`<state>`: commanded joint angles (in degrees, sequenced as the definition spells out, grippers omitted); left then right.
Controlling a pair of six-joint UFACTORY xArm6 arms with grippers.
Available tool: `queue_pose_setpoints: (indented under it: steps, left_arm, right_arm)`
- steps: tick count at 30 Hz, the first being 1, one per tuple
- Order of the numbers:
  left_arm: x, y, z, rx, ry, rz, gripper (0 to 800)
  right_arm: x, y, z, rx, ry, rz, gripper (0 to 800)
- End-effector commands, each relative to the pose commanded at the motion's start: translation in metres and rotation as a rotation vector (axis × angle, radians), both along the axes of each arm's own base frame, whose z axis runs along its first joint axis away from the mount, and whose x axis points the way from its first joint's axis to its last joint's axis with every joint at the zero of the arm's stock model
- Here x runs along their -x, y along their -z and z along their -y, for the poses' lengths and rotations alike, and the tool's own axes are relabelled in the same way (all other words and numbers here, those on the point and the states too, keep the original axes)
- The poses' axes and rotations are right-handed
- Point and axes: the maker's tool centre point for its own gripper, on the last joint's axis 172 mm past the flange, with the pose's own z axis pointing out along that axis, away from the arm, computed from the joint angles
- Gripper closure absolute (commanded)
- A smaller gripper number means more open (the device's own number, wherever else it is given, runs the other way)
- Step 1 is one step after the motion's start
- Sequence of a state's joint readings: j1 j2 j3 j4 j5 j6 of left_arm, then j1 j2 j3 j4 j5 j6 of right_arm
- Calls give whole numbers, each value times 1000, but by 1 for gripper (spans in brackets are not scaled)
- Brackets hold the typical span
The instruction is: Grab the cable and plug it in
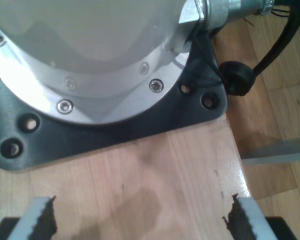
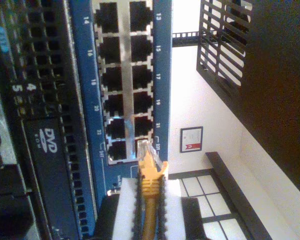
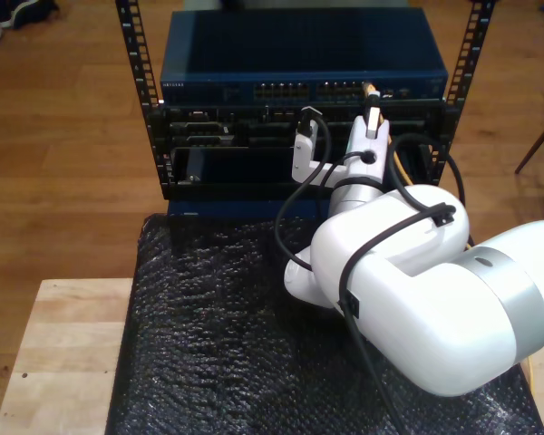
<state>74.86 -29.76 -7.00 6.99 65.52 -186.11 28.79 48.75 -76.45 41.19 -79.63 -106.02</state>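
Observation:
The yellow-orange cable is pinched between the white pads of my second gripper, which is shut on it. Its clear plug points at the last ports in the upper row of the blue switch, beside the number 23; whether it is seated I cannot tell. From the exterior view, the white arm reaches to the rack and my second gripper holds the plug at the switch face, toward its right end. My first gripper is open over bare wood, nothing between its fingers.
Black rack units sit under the switch between perforated rack posts. A black bubble-wrap sheet covers the table before the rack, with a wooden top at the exterior view's left. An arm's base plate and black cable lie ahead of my first gripper.

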Motion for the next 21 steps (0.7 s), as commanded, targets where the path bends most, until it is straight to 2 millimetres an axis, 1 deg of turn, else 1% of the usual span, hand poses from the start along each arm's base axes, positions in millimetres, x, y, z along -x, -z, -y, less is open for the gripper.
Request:
queue_pose_setpoints:
  steps: [21]
  left_arm:
    - [0, 0, 0, 0, 0, 0, 0]
  right_arm:
    - [-2, -2, -1, -3, 0, 6, 800]
